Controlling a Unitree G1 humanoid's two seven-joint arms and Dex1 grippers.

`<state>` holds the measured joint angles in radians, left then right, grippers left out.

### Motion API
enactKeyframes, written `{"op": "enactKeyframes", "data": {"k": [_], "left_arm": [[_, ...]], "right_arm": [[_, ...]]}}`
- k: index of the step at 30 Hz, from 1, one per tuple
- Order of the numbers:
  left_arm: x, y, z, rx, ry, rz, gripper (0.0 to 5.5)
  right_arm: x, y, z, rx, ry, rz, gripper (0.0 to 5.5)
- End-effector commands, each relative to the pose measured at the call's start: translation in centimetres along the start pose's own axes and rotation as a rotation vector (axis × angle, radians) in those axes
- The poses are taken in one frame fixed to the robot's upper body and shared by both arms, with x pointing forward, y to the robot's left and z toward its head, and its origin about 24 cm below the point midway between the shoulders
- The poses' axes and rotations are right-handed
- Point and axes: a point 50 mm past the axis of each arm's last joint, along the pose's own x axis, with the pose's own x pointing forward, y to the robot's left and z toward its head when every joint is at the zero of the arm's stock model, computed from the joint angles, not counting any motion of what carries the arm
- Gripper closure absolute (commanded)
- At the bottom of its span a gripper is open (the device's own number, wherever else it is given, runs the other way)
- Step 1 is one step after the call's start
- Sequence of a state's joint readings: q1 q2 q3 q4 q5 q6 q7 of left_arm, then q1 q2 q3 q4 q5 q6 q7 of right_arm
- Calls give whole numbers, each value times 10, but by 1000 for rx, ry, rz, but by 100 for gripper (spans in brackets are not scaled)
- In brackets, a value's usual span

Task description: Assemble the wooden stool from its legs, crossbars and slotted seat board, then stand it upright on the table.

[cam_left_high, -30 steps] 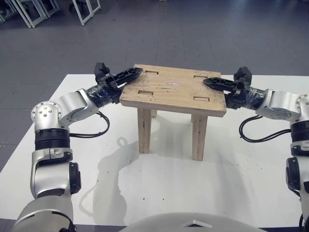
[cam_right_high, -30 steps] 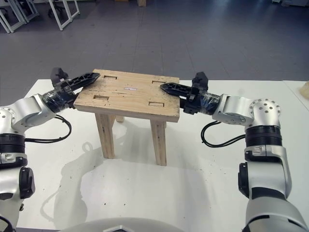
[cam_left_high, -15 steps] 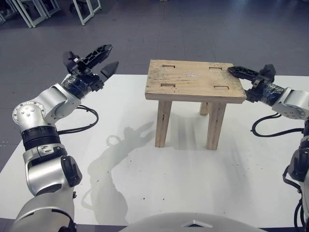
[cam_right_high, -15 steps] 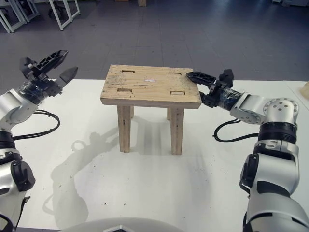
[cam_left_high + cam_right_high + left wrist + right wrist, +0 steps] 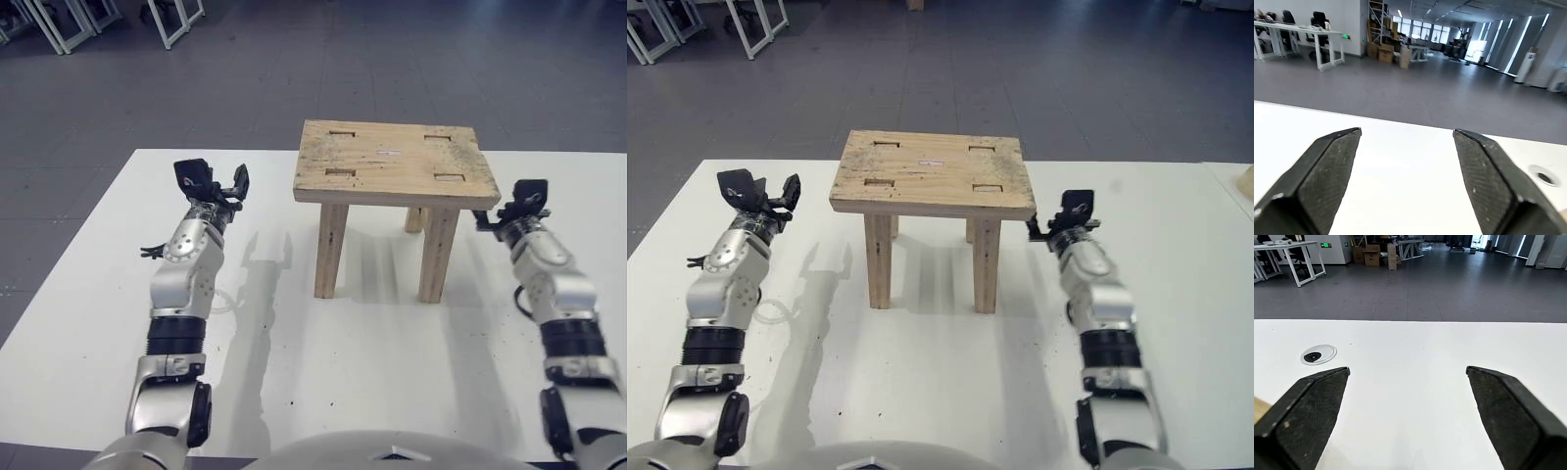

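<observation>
Left eye view: the stool (image 5: 392,186) stands upright on the white table (image 5: 88,294), resting on its legs (image 5: 329,250). The seat board (image 5: 392,166) lies flat on top, with four rectangular slots in it. The left gripper (image 5: 217,182) is held raised over the table, well apart from the stool's left side. The right gripper (image 5: 506,206) sits just beside the seat's right front corner; contact cannot be confirmed.

Left wrist view: both fingers (image 5: 1327,171) are spread wide, with bare tabletop between them, so this gripper is released and carries nothing. Right wrist view: the same released state, its pads (image 5: 1308,411) wide apart over the tabletop. It also takes in a round cable grommet (image 5: 1318,354) set in the table.

Markings: a small pale label (image 5: 390,153) sits at the seat's centre, its print too small to read. A green lit sign (image 5: 1326,245) hangs on the far wall and is illegible.
</observation>
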<state>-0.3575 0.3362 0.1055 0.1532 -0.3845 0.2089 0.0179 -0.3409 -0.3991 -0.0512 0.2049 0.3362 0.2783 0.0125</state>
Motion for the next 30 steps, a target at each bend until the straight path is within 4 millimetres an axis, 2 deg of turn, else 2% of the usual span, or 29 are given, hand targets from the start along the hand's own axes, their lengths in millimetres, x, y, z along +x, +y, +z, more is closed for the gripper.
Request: {"op": "enactKeyframes", "data": {"k": [1,6,10,17,25,30], "left_arm": [[-16,0,-5,45,-32,-7,203],[-25,-5,-10,29,-19,-64,203],[-22,-14,-11,-14,4,-112,203],[-32,-8,-16,-23,25,-52,203],[-29,-10,-15,-18,34,-49,203],[-18,-17,-10,-22,28,-81,203]], "right_arm": [[-13,7,-3,29,-51,-43,111],[-16,13,-5,10,-50,-15,111],[-10,19,-3,0,-42,0,111],[5,29,0,-17,-35,54,111],[7,31,4,-19,-42,56,111],[7,24,7,-25,-52,21,111]]}}
